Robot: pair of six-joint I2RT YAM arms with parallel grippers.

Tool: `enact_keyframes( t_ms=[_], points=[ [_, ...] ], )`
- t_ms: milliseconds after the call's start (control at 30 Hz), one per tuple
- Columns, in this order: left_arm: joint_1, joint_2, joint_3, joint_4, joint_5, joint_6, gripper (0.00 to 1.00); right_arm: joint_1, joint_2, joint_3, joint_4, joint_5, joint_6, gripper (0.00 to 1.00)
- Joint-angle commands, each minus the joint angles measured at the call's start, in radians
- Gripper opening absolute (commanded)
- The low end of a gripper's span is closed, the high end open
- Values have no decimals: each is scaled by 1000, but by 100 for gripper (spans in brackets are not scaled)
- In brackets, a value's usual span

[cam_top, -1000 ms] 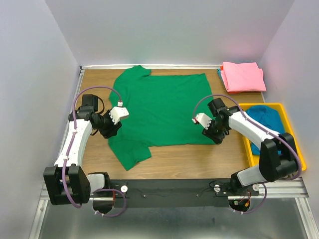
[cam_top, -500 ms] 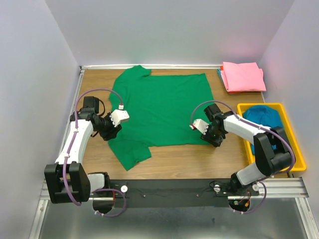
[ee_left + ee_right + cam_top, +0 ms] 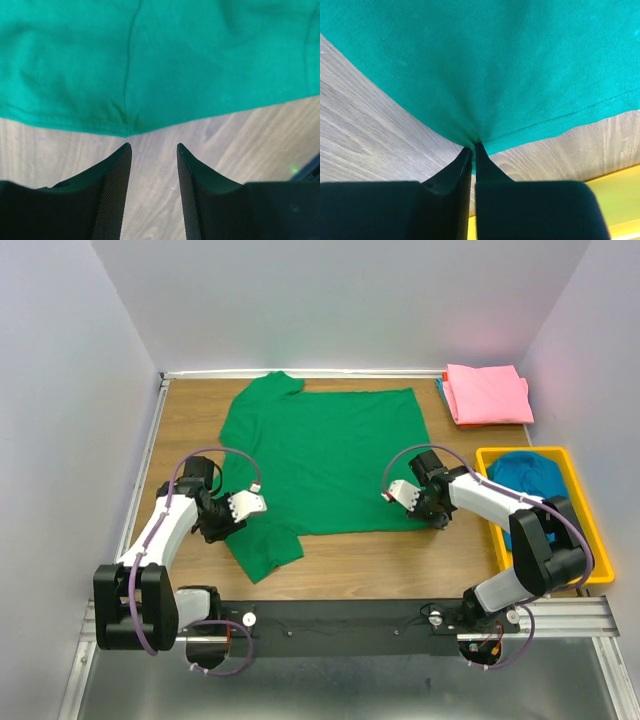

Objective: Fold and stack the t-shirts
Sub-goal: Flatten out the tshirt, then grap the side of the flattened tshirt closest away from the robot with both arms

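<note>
A dark green t-shirt (image 3: 325, 460) lies spread flat on the wooden table. My right gripper (image 3: 437, 520) sits at its near right corner, and in the right wrist view the gripper (image 3: 472, 146) is shut on the hem of the green fabric (image 3: 495, 60), which puckers at the fingertips. My left gripper (image 3: 215, 525) is at the shirt's left side by the sleeve. In the left wrist view it (image 3: 152, 146) stands open over bare wood, just short of the green edge (image 3: 200, 60). A folded pink t-shirt (image 3: 487, 393) lies at the back right. A teal-blue t-shirt (image 3: 530, 478) is bunched in the tray.
A yellow plastic tray (image 3: 575, 472) stands at the right edge of the table, close behind my right arm. White walls close in the left, back and right sides. A black rail (image 3: 330, 620) with the arm bases runs along the near edge.
My right gripper has closed on the green shirt's near right corner. My left gripper has moved toward the near side along the shirt's left edge and narrowed slightly.
</note>
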Motion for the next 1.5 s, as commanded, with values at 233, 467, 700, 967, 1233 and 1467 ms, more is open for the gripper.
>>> enact_keyframes(
  t_ms=[233,467,700,967,1233,1467],
  points=[
    [-109,81,-3,65,-38,10,48,1,53,-24,45,8,12,10],
    [-140,181,25,66,-107,-12,50,1,50,-15,36,10,18,10],
    [-191,242,22,63,-199,-30,49,1,57,2,28,14,15,10],
    [-214,224,-15,103,-256,-47,16,1,40,11,7,16,19,1],
    [-197,110,123,-50,-191,-38,0,1,-63,13,-47,27,24,0],
    [-171,53,189,-158,-164,-13,0,-2,-166,11,-139,22,23,1]
  ],
)
